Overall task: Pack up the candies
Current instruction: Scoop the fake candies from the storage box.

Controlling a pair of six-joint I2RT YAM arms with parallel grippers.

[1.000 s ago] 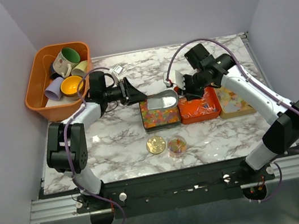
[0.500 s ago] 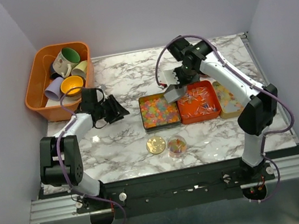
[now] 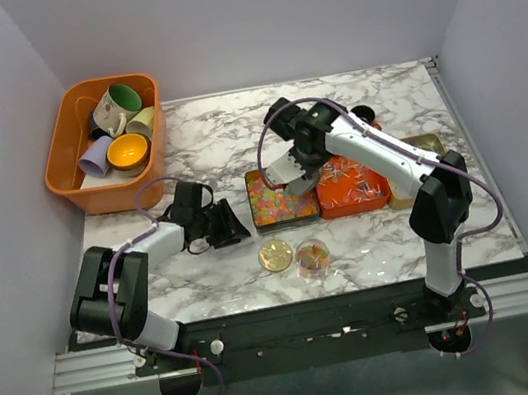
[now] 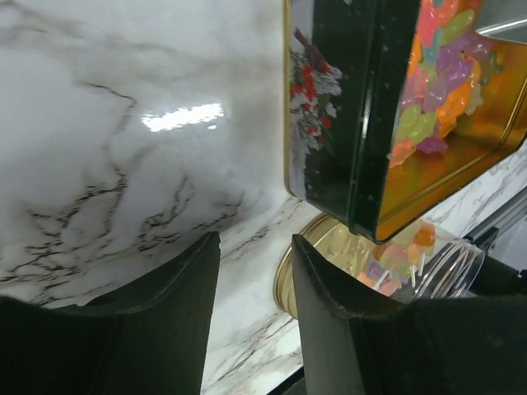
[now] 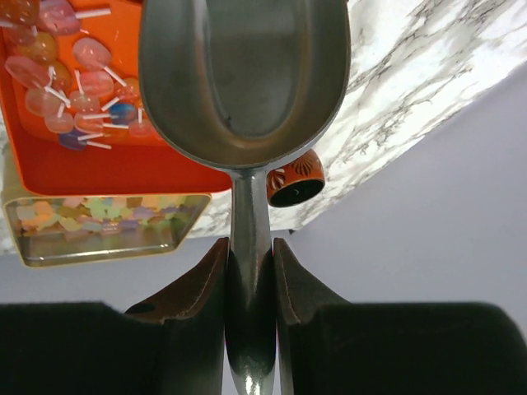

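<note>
Mixed coloured candies (image 3: 275, 204) fill a dark green tin (image 3: 257, 221) mid-table; they also show in the left wrist view (image 4: 432, 99). More candies sit in a small clear cup (image 3: 313, 257) in front of it, next to a flat gold lid (image 3: 276, 254). My right gripper (image 3: 300, 157) is shut on the handle of a metal scoop (image 5: 243, 82), whose bowl is empty and hangs over the green tin's far right corner. My left gripper (image 3: 235, 227) is open and empty, low over the marble just left of the tin, its gap (image 4: 255, 239) facing the lid (image 4: 325, 255).
An orange tin of lollipops (image 3: 354, 187) lies right of the green tin, with a gold tin of pastel sweets (image 5: 107, 222) beyond it. An orange bin of mugs (image 3: 63, 150) stands at the far left. A small orange cup (image 5: 296, 185) stands at the back.
My right arm has turned the scoop, which is still over the green tin. My left gripper has moved down and nearer, towards the tin and lid.
</note>
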